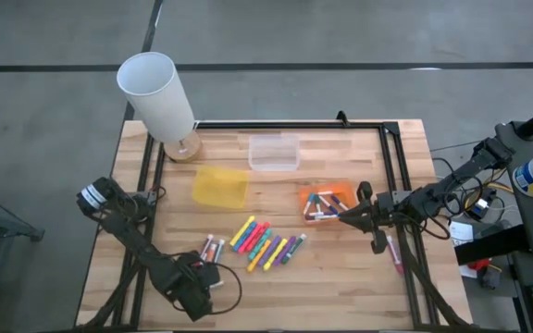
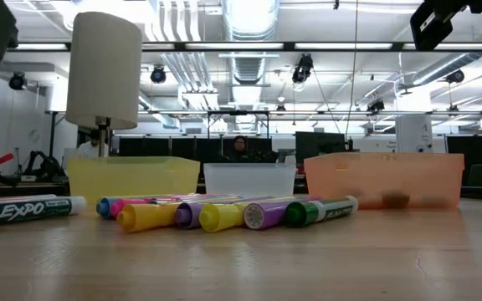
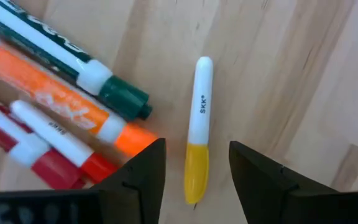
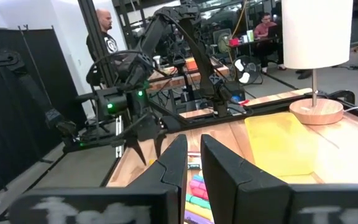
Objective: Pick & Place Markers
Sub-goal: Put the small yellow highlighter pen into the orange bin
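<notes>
Several markers (image 1: 266,242) lie loose on the table's near middle, and a few more (image 1: 213,248) lie to their left. Others sit in the orange tray (image 1: 325,202). My left gripper (image 1: 199,277) is open, low over the near-left group. In the left wrist view its fingers (image 3: 143,171) stand on either side of a white marker with a yellow cap (image 3: 197,143) without touching it. Green, orange and red markers (image 3: 73,106) lie beside it. My right gripper (image 1: 342,215) hovers at the orange tray's right end, open by a narrow gap (image 4: 192,158) and holding nothing.
A white lamp (image 1: 160,97) stands at the far left on a round wooden base. A yellow tray (image 1: 220,187) and a clear tray (image 1: 274,153) lie between it and the orange tray. One pink marker (image 1: 394,252) lies alone near the right rail. A black frame (image 1: 396,176) borders the table.
</notes>
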Motion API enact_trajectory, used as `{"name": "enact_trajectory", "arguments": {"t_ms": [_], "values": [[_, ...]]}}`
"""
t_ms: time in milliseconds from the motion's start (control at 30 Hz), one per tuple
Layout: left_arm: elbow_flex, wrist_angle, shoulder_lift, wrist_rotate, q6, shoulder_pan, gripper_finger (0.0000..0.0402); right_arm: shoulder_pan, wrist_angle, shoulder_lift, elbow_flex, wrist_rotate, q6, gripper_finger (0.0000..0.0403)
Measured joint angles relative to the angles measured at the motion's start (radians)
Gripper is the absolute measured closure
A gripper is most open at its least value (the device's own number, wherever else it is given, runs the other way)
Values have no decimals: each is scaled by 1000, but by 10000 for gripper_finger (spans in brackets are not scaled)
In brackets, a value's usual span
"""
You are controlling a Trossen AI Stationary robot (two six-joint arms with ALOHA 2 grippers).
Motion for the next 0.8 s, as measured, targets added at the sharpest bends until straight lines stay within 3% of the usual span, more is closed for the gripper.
{"name": "enact_trajectory", "arguments": {"t_ms": [567, 667, 800], "values": [[-105, 116, 2, 13, -32, 2, 233, 0, 0, 0, 0, 0, 3, 360], [-105, 112, 3, 10, -27, 9, 256, 0, 0, 0, 0, 0, 3, 360], [-106, 103, 3, 6, -4, 14, 316, 0, 0, 0, 0, 0, 4, 360]]}}
